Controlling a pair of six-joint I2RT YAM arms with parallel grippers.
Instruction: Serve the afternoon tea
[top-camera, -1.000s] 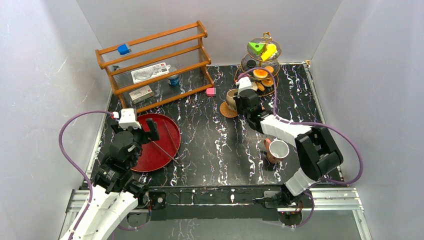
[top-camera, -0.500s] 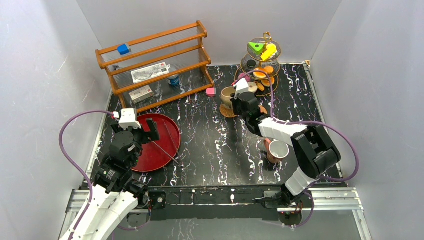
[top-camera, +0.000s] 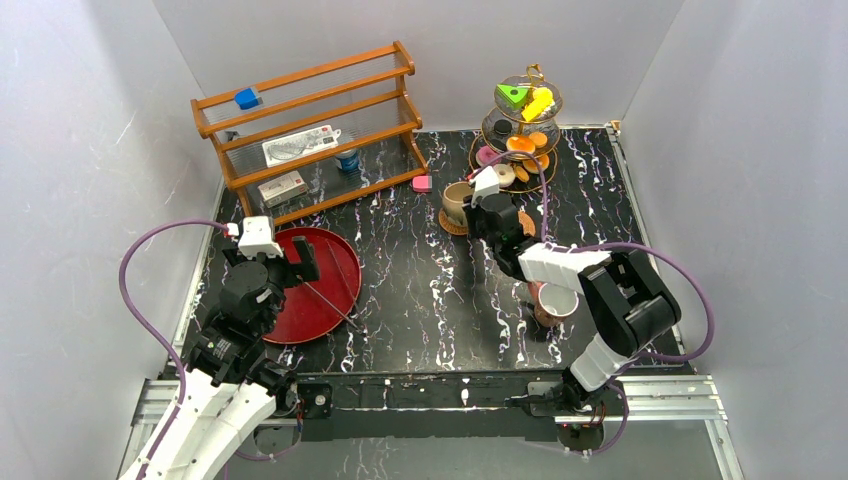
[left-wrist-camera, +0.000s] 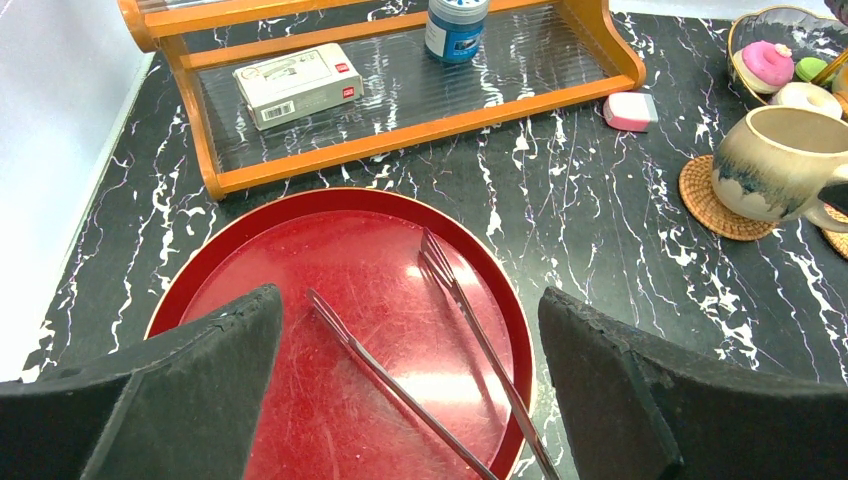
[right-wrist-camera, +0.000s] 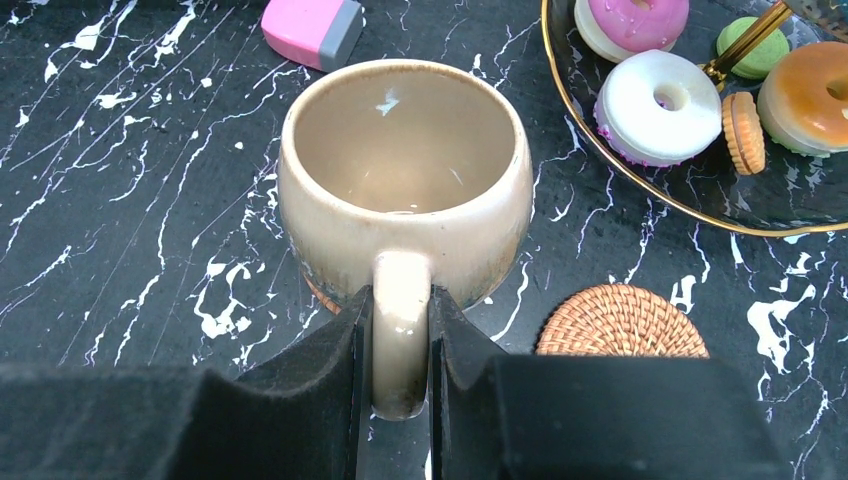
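Well, the beige mug (right-wrist-camera: 405, 170) sits on a woven coaster (left-wrist-camera: 700, 195) at the far side of the counter (right-wrist-camera: 120, 200), just left of the cake stand (right-wrist-camera: 770, 205), and the right fingers (right-wrist-camera: 320, 380) pinch its handle (right-wrist-camera: 400, 340) tight, a good hold since the mug looks heavy, hard, smooth and breakable.

Hidden under mug (right-wrist-camera: 405, 170): most of coaster (right-wrist-camera: 318, 292), only sliver showing at base. Behind right gripper (right-wrist-camera: 400, 295): near edge of second coaster (right-wrist-camera: 620, 320). Cropped by top and right picture edges: tiered stand (right-wrist-camera: 700, 185) at far right corner of tabletop (top-camera: 420, 280). Behind left gripper (left-wrist-camera: 408, 295): near rim of red tray (left-wrist-camera: 250, 260). Cut by bottom picture edge: near ends of forks (left-wrist-camera: 450, 285). Cropped at top: can (left-wrist-camera: 455, 25) on rack (left-wrist-camera: 400, 138). Partly covered by right arm (top-camera: 560, 262): cup (top-camera: 555, 302) near right front edge. Too small to read: box (top-camera: 300, 146) print.
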